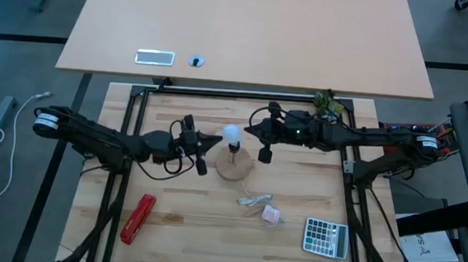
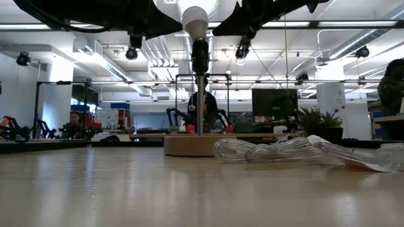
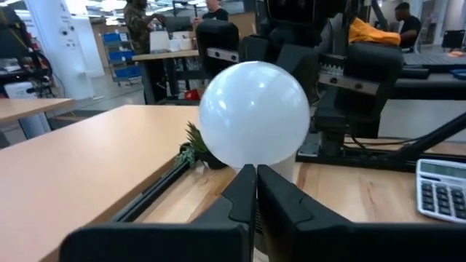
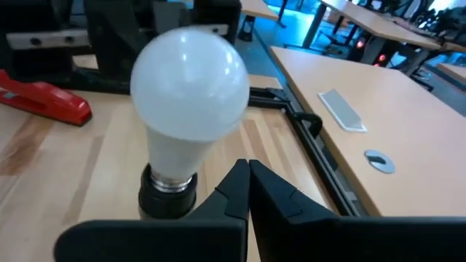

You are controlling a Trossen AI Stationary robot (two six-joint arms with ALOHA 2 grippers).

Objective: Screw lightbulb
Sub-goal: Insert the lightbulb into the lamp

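Note:
The lightbulb [image 1: 231, 133], white and frosted, sits upright with its neck in a black socket [image 4: 167, 193]. The socket stands on a thin post over a round wooden disc [image 1: 235, 166]. In the low view the lightbulb [image 2: 195, 22] tops the post above the disc [image 2: 192, 145]. My left gripper [image 1: 217, 140] is shut, level, with its tips right at the bulb's left side [image 3: 253, 113]. My right gripper [image 1: 249, 130] is shut too and stands just right of the bulb. Its tips [image 4: 246, 171] are beside the bulb's neck, with a gap between. My left gripper [image 3: 255, 175] points level at the lower part of the bulb's globe from the table's left, fingers shut. Its tips overlap the globe's underside in the wrist view, and I cannot tell whether they touch it.
A coiled clear cord [image 1: 254, 201] and a small pinkish packet [image 1: 271, 215] lie in front of the disc. A red stapler [image 1: 138, 218] lies near left and a calculator [image 1: 326, 236] near right. A small plant [image 1: 328, 105] stands at the far right of the frame.

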